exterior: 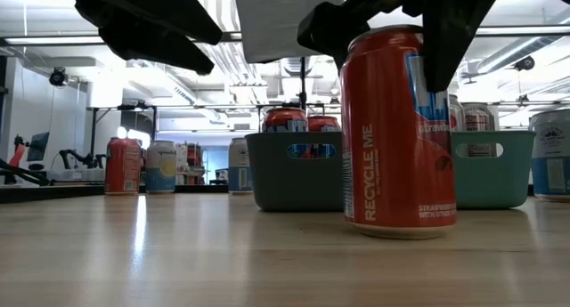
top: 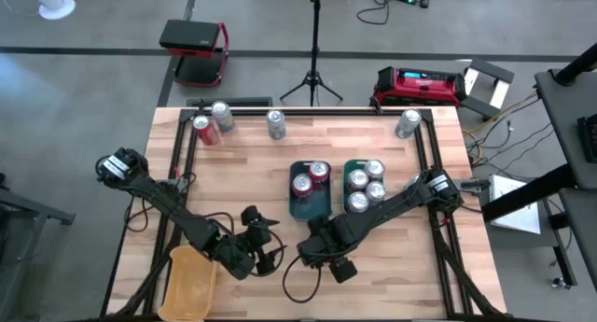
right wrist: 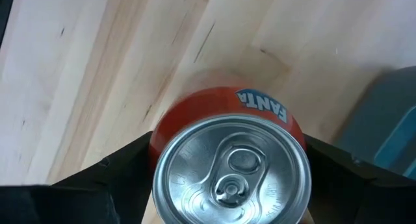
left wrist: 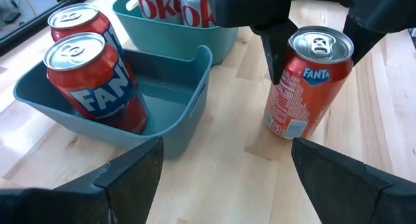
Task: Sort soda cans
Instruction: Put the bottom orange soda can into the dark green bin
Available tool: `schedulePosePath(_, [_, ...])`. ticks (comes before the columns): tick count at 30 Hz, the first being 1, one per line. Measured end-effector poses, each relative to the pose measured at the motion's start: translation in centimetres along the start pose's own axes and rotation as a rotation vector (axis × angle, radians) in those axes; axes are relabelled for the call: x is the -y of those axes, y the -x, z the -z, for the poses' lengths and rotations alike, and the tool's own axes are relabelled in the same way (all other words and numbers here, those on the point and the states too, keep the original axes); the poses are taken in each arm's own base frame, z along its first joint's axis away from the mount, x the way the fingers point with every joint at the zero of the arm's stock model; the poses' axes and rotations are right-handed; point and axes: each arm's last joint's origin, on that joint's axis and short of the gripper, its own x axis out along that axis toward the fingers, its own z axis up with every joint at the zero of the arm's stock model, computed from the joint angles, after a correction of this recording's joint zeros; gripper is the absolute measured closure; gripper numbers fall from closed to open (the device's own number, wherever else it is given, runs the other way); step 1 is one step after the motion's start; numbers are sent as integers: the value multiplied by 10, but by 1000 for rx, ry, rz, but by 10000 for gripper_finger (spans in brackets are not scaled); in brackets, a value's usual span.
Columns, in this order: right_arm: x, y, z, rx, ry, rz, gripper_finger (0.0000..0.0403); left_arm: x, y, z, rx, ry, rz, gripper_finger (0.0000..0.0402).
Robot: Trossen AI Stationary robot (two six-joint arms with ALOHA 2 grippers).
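You have the right gripper (right wrist: pixel 227 162) pinching the Fanta can (left wrist: pixel 305 81); next, lift toward the dark-teal tray (left wrist: pixel 188 110) at 12 o'clock.

A lab: tripod (top: pixel 313 75), floor cables (top: pixel 396 0), framed wooden table (top: pixel 252 159).

Two dark arms (black cables trailing alongside).

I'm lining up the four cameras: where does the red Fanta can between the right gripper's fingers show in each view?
High view: hidden under the right gripper, just below the dark teal tray.
Low view: red Fanta can large, right of centre, standing on the table.
Left wrist view: can upright, right of the dark teal tray.
Right wrist view: its silver top fills the centre.
Shared landmark: the dark teal tray.
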Motion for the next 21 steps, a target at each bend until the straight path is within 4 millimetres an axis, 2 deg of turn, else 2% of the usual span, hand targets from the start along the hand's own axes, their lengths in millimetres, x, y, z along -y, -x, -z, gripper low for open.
schedulePosePath(3, [0,5,1,8,6,-1,94,0,0,0,4,0,1,80])
schedulePosePath(5, [-1,16,4,25,8,2,93,1,0,-1,9,2,4,80])
schedulePosePath(10, [5,67,13,150,-10,21,97,1,0,-2,20,5,11,80])
schedulePosePath(14, [19,103,29,203,-77,149,93,1,0,-3,35,9,-4,80])
schedulePosePath(17, [37,126,46,205,-203,262,95,1,0,-5,54,21,-15,80])
schedulePosePath(21, [63,135,61,216,-403,299,95,2,-1,-8,78,49,-13,80])
